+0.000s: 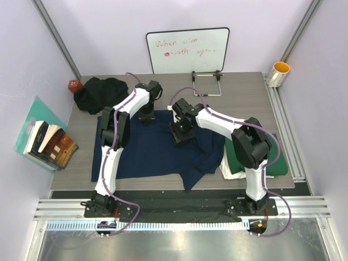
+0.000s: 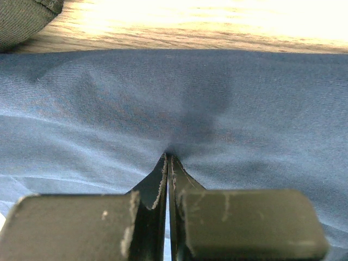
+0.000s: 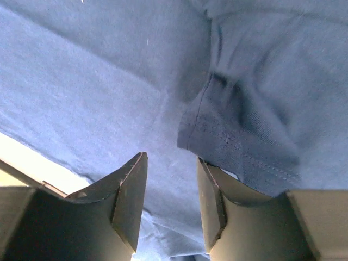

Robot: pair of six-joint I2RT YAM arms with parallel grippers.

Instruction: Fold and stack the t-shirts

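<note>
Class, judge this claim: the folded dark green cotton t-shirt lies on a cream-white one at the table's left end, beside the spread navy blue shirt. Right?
Wrong end. The folded dark green cotton t-shirt lies on the cream-white one at the right end of the table, beside the spread navy blue shirt, as the top external view shows.

The left arm and the right arm have white shells with black joints, and a thin purple cable loops beside each black base at the lower edge of the frame. The left gripper has dark fingers with pale, worn edges. The right gripper looks similar, perhaps less scratched.
</note>
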